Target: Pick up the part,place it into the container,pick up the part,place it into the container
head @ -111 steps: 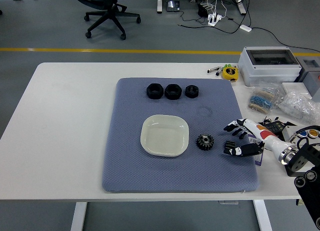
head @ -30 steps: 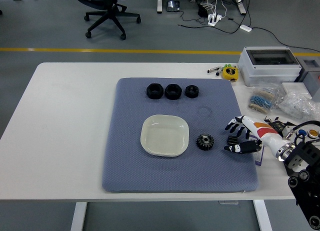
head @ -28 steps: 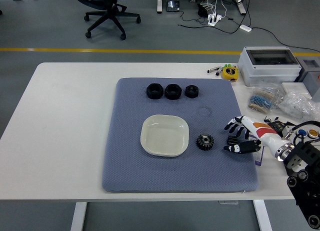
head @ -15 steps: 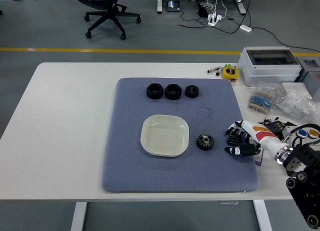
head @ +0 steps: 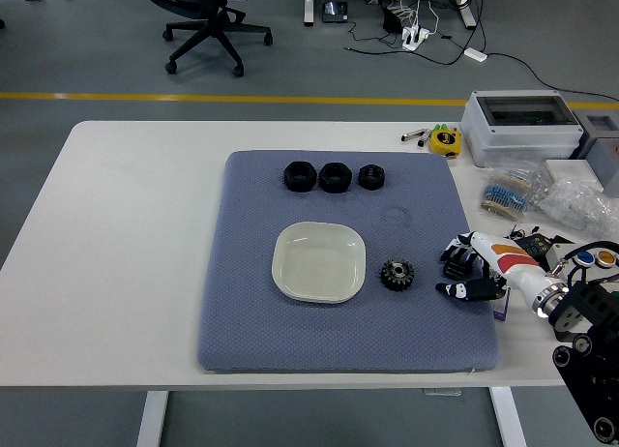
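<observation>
Head view: a small black gear (head: 397, 274) is seen lying flat on the blue-grey mat (head: 251, 321), just right of the shallow cream dish (head: 319, 262) that serves as the container, which holds nothing. The right hand (head: 469, 271) is placed just right of the gear, apart from it, fingers curled in and nothing held. Three more black parts (head: 334, 176) are lined up at the mat's far edge. The gear is judged stiff, light and not fragile; its toothed rim should give grip, so a pinch across opposite teeth from above is advised, since the low profile leaves little to catch.
</observation>
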Robot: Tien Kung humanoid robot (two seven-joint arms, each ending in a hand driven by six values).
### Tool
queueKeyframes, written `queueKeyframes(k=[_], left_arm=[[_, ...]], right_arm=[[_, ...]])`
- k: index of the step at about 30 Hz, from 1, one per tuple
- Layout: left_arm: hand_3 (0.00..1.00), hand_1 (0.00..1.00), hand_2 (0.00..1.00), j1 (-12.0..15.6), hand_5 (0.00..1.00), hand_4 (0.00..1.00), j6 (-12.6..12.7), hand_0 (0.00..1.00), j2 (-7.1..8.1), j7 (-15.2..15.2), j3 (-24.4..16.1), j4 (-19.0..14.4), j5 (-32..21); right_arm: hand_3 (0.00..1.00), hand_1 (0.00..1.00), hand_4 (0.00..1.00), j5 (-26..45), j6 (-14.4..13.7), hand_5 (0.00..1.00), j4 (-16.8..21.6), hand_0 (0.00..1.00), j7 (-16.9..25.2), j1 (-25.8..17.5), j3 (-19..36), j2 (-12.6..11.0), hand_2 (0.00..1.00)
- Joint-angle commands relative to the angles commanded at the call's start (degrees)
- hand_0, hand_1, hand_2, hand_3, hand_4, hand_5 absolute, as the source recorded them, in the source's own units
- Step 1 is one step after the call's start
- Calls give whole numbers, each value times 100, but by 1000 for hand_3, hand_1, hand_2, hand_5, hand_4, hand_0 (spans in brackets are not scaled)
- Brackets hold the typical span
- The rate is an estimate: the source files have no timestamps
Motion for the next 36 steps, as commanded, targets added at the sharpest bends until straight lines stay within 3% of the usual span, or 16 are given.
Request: queueKeyframes(k=[1, 6, 7, 12, 13, 18, 19, 24, 25, 36], left_arm=[[570, 679, 684, -1, 601, 644, -1, 689, 1, 0, 1, 0, 0], [570, 679, 684, -12, 601, 644, 2, 689, 2, -9, 22, 1, -35], [570, 679, 684, -15, 600, 644, 3, 689, 2, -10, 25, 2, -41], [570, 679, 684, -29, 600, 644, 12, 689, -1, -16, 42, 2, -76], [570, 679, 686, -32, 600, 644, 12, 689, 0, -18, 49, 2, -87], [570, 679, 686, -47, 600, 644, 14, 689, -1, -20, 49, 4, -87], [570, 679, 687, -48, 600, 644, 14, 689, 0, -21, 50, 4, -90], [570, 679, 687, -54, 600, 644, 16, 689, -1, -22, 53, 5, -94], [570, 679, 687, -55, 600, 644, 16, 689, 0, -23, 55, 5, -95], [570, 679, 686, -63, 600, 643, 21, 689, -5, -25, 57, 5, -96]], right_arm=[[506, 290, 885, 7, -16, 81, -3, 146, -3, 4, -2, 1, 404], [506, 290, 885, 17, -30, 81, -61, 146, -36, 20, -13, 3, 404], [474, 230, 892, 12, -28, 129, -76, 109, -43, 21, -13, 3, 359], [474, 230, 892, -35, -17, 129, -127, 109, -68, 24, -18, 5, 359], [438, 197, 875, -31, -14, 207, -128, 83, -73, 26, -20, 6, 318], [438, 197, 875, 43, -29, 207, -130, 83, -84, 43, -33, 5, 318], [312, 126, 813, 60, -34, 351, -131, 26, -85, 45, -33, 4, 235], [312, 126, 813, 174, -40, 351, -136, 26, -102, 54, -44, 3, 235], [232, 43, 814, 188, -36, 414, -136, 2, -104, 55, -47, 3, 165], [199, 2, 811, 295, -32, 434, -112, 2, -125, 53, -44, -6, 120]])
